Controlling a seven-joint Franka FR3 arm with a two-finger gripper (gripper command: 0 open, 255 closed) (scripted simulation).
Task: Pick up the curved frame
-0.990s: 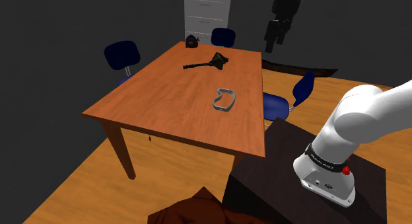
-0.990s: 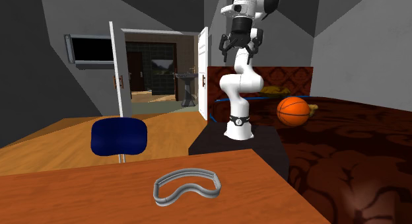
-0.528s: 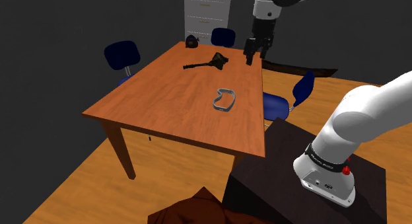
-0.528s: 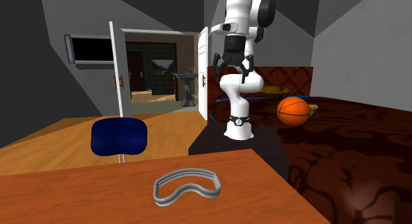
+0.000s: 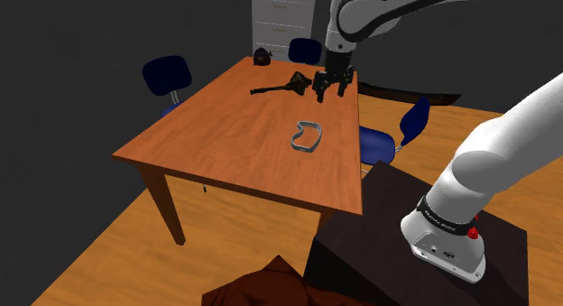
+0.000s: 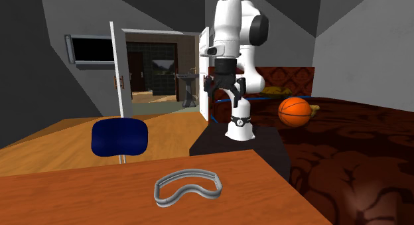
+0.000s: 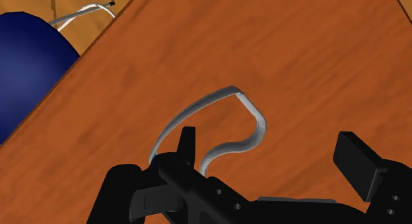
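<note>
- The curved frame is a thin grey loop with a wavy outline. It lies flat on the wooden counter, about midway along its length and close to the edge on the shoulder view's right.
- Nothing is touching it, and the wood right around it is bare.
- The end effector hangs high in the air, nearer the stand than the frame and well apart from it, fingers pointing down.
- Its two black fingers stand wide apart with nothing between their tips.
- Seen along the hand, the frame lies on the counter below. One end is partly hidden behind a finger, and its bend reaches into the gap between the two.
- From the second exterior view, the frame sits near the counter's far edge, while the end effector hovers far behind it, in front of the white arm.
- A black long-handled object lies on the far end of the counter, just beside the end effector in the shoulder view.
- Blue chairs stand round the counter, one tucked by the edge nearest the frame.
- The dark stand carries the arm's base, a white chest of drawers stands beyond the counter, and an orange ball rests on the dark red bed.
</note>
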